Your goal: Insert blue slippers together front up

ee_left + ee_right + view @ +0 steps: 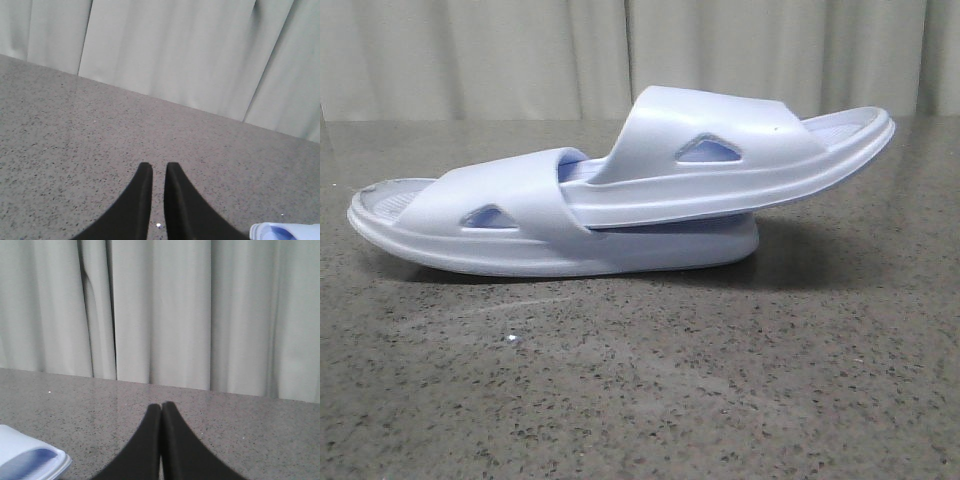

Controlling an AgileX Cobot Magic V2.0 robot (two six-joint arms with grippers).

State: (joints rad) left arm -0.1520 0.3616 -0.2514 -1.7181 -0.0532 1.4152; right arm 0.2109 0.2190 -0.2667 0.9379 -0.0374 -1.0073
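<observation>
Fingers of the left gripper [158, 172] stood nearly together, a thin slit between the tips, holding nothing, over bare counter [640, 400]. Fingers of the right gripper [161, 407] were pressed tip to tip, also empty. Neither arm showed in the front view.

The blue slippers [620, 190] sat mid-counter, already nested. The lower slipper [520, 235] lay flat on its sole, with one end at the left. The upper slipper [740, 150] had one end pushed under the lower one's strap, so it rested tilted, its free end raised at the right. Both straps faced up. A pale slipper edge showed in a corner of each wrist view: [285, 232] and [30, 460].

Task looked done or nearly so; whether the insert was deep enough is a judgement call.

Handling guess: moulded foam, so light, springy, a bit squashy, not fragile. The smooth skin could slip under hard pads. The best hold is probably pinching the thick sole edge or the strap near a triangular cutout. Pulling the upper one risks dragging the pair, since the strap grips it.
</observation>
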